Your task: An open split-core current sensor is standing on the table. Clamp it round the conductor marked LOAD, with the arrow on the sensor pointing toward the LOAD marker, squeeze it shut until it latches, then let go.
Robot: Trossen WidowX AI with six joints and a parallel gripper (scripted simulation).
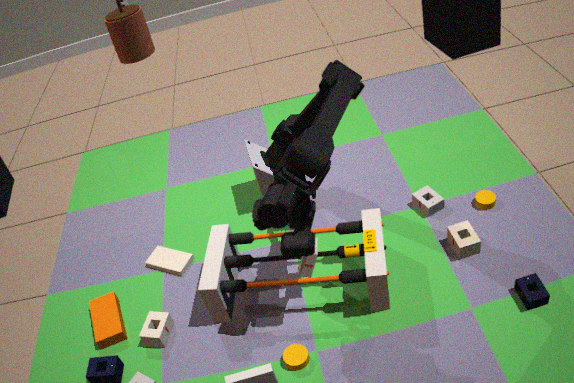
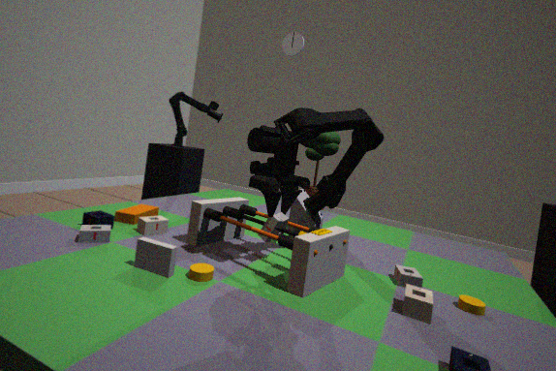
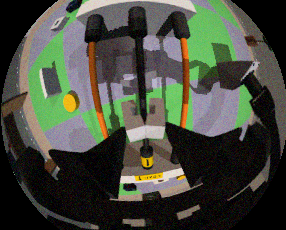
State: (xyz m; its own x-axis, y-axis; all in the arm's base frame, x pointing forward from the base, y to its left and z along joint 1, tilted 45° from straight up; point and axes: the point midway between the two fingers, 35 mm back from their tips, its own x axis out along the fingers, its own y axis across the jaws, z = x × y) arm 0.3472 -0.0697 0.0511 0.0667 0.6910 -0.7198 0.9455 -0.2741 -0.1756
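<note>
The white split-core sensor [image 1: 307,266] [image 2: 276,222] [image 3: 134,119] sits at the black middle conductor [image 1: 327,253] [image 3: 140,65], the one beside the yellow LOAD marker [image 1: 369,240] [image 2: 321,231] [image 3: 149,177]. In the wrist view its two halves meet at the white top face, with the conductor running between them. A gap shows farther down; whether it is latched cannot be told. A small red mark shows on its side; its direction is too small to read. My gripper [image 2: 279,214] [image 3: 146,128] is shut on the sensor from above. In the top view the fingertips are hidden.
Two orange conductors [image 1: 280,282] [image 3: 185,82] flank the middle one. White end posts [image 1: 214,258] [image 1: 376,285] carry all three. Around the rig lie an orange block [image 1: 107,319], yellow discs [image 1: 295,356] [image 1: 485,199], white blocks and dark blue blocks [image 1: 531,292].
</note>
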